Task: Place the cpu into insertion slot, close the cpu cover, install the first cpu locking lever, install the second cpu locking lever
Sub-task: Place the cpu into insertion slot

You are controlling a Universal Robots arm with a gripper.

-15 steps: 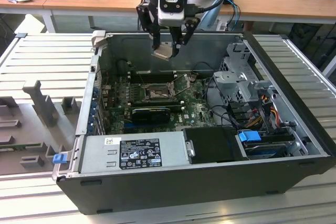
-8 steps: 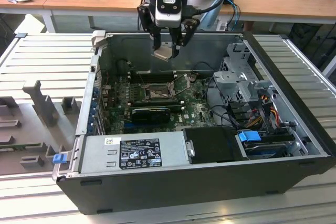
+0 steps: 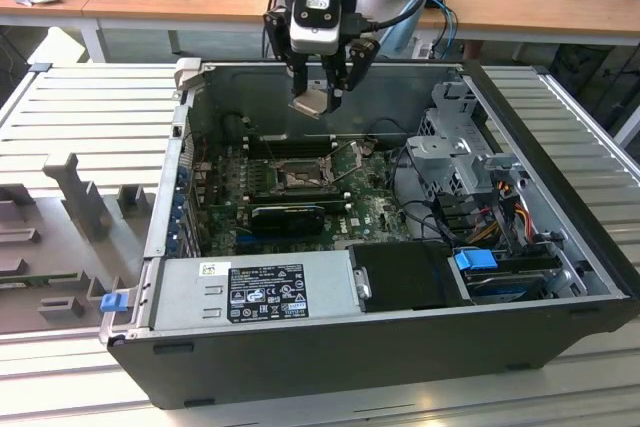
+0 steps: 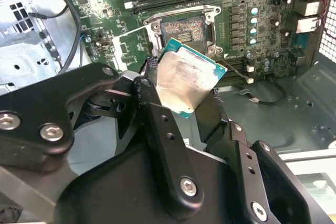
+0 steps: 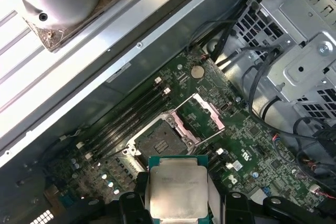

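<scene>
Room light bright and even, falling mostly from above. Ribbed metal surface around computer case very pale, almost washed out. Inside of case dimmer: motherboard lies in soft shade of walls, without hard shadows. Metal top of cpu gives dull whitish glare in both wrist views. Black fingers in second wrist view very dark; screw heads glint. In first wrist view, case rim catches bright light.
</scene>
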